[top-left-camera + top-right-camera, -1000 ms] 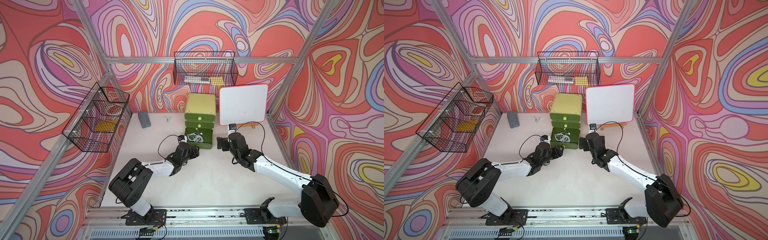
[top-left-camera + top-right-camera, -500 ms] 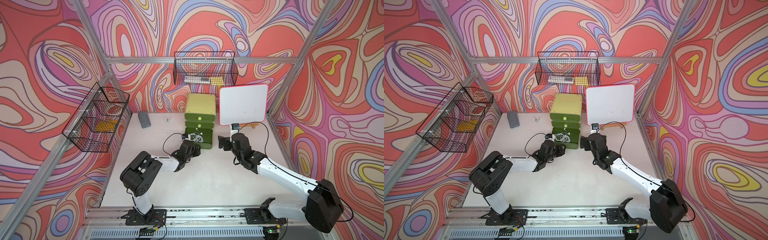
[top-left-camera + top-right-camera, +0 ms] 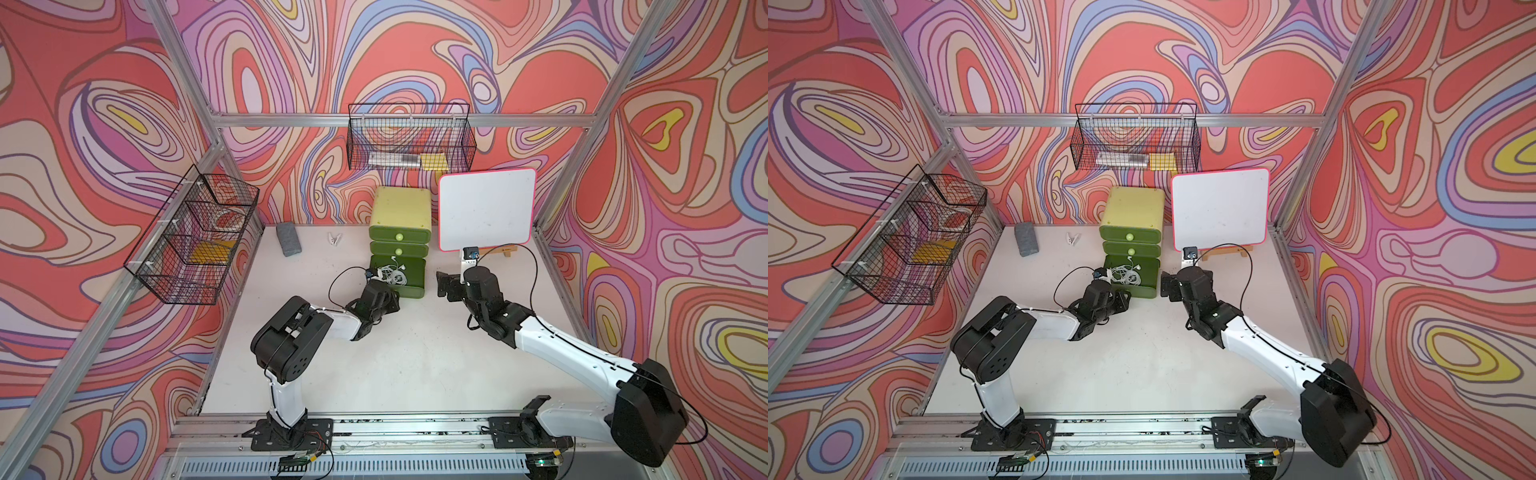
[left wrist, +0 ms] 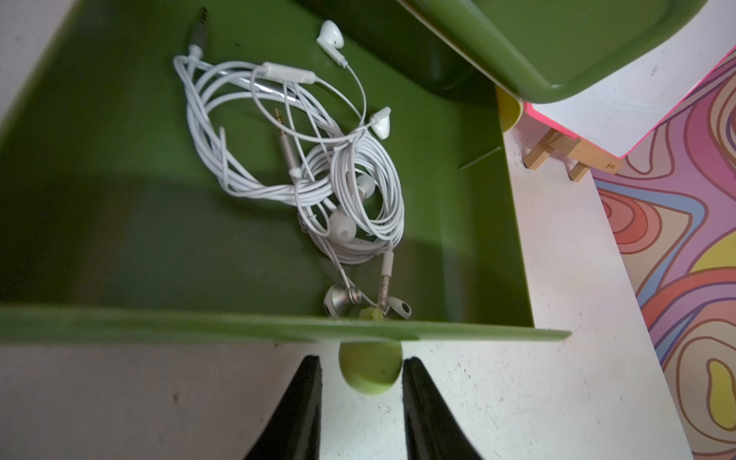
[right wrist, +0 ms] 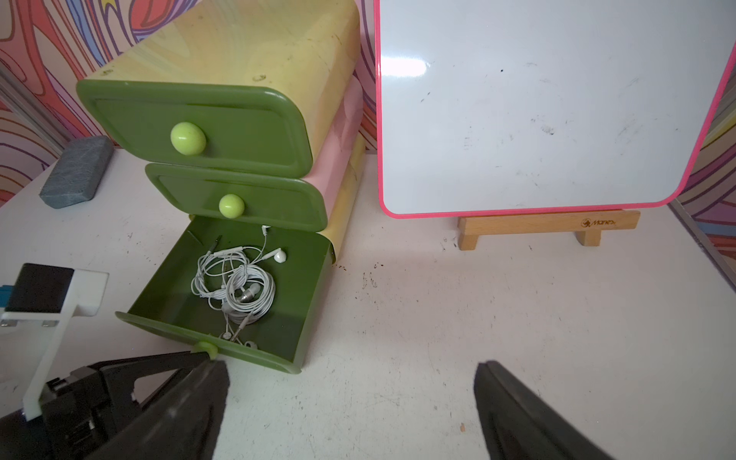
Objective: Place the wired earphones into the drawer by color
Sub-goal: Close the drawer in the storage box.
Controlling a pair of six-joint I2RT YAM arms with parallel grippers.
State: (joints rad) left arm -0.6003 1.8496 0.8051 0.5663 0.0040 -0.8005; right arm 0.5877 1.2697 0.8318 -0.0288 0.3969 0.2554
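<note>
A white rectangular whiteboard [image 3: 486,208] with a pink rim stands on a pale wooden easel foot [image 5: 547,227] at the back of a scuffed white tabletop [image 3: 415,365]. Behind it and to either side rise walls [image 3: 415,54] printed with red, pink, purple and yellow swirls, edged by silver aluminium bars [image 3: 291,120]. Above the whiteboard, slightly left, hangs a black wire basket [image 3: 409,137]; far to its left, a tiered black mesh rack [image 3: 191,249]. Left of it on the tabletop lie a small white clip [image 3: 334,238] and, farther, a grey felt block [image 3: 288,237].
</note>
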